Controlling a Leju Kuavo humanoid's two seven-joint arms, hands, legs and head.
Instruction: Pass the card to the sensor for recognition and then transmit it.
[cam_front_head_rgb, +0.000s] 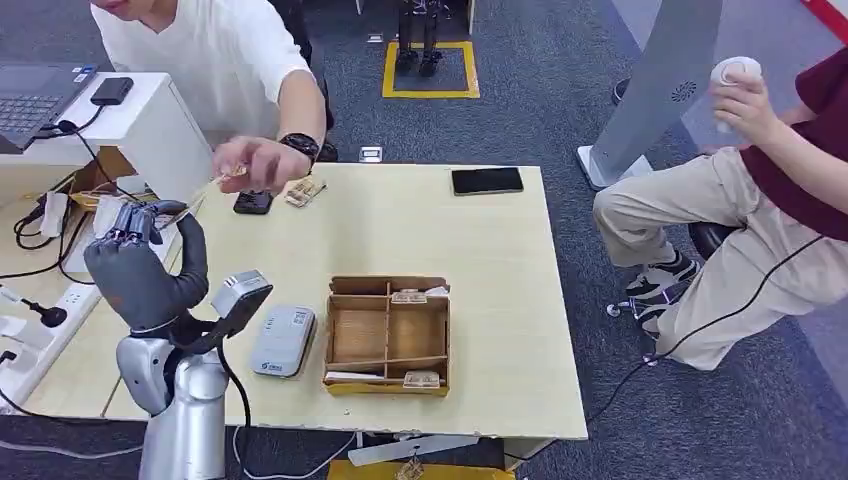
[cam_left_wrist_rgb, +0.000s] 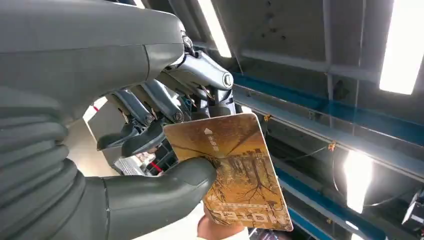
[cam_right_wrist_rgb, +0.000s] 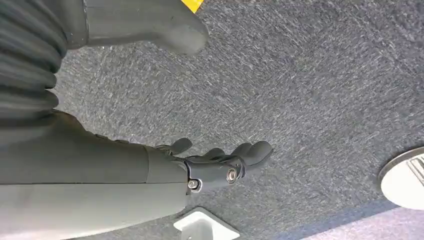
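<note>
At the far left of the head view, the left hand is raised over the desk's left edge, fingers up. It is clamped on the card: the left wrist view shows the brown card pinched between the thick thumb and the darker fingers, most of its face standing free beyond the grip. A person's fingertip seems to touch the card's far lower edge in that view, and in the head view the person's hand reaches in just beyond the robot's hand, so this reads as the hand-over stage.

To do it well, I would keep the arm steady and the card flat and offered outward, leaving the free end open for the person to take. The pinch should loosen only once the person's hold is plainly firm; letting go too soon could drop the card over the desk's edge. Avoid any twist that would drag the card sideways out of the other's fingers.

Further right on the desk lies the grey sensor, and beside it the cardboard box holding more cards. The right hand hangs over the carpet, fingers loosely apart, holding nothing; it should stay down and out of the way.
</note>
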